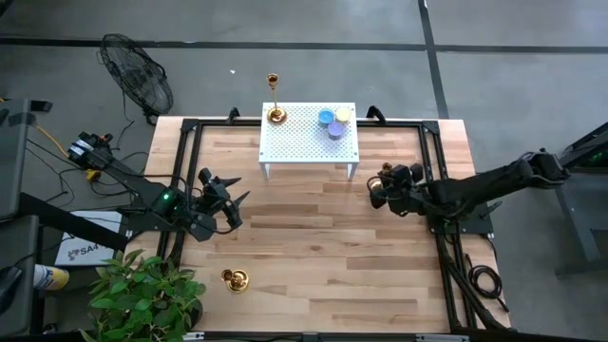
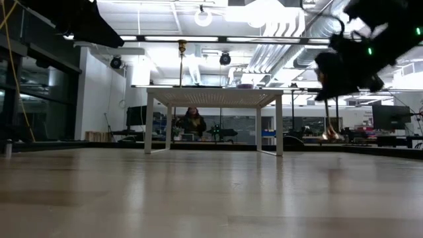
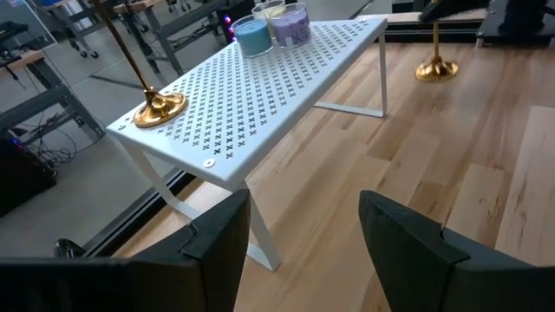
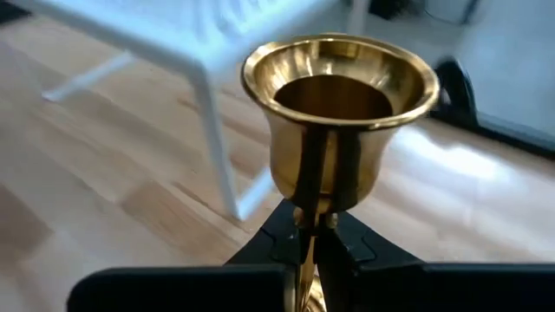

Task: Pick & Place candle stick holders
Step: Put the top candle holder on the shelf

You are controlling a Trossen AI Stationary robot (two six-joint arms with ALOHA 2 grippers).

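Pale wooden bench (image 1: 313, 247), open workshop behind. Right claw (image 4: 314, 227) grips an upright candle stick holder (image 4: 338, 130), cup above its fingers; left claw (image 3: 303, 238) open.

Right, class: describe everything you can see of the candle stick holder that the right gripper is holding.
The candle stick holder looks like polished brass: a flared, empty cup on a thin stem, with a round base held above the wooden table. It is held upright beside the white perforated stand, near one of its legs. The right gripper is shut on the stem just below the cup.
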